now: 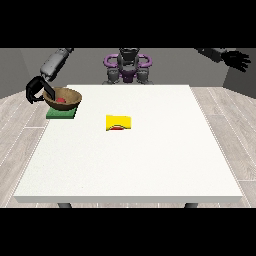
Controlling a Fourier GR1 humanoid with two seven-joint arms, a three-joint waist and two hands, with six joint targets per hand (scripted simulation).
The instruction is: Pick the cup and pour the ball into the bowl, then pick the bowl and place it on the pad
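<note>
A brown bowl (66, 96) with a red ball (61, 100) inside it rests on the green pad (62, 114) at the table's far left. The hand at the view's left (36, 90) is at the bowl's left rim, its fingers curled round that rim. A yellow cup (119, 122) lies on its side near the middle of the table, with something red showing at its lower edge. The hand at the view's right (237, 59) is raised high beyond the table's right side, fingers spread and holding nothing.
The white table (130, 165) stretches wide toward the camera. The robot's torso (128, 67) stands behind the far edge. Wooden floor surrounds the table.
</note>
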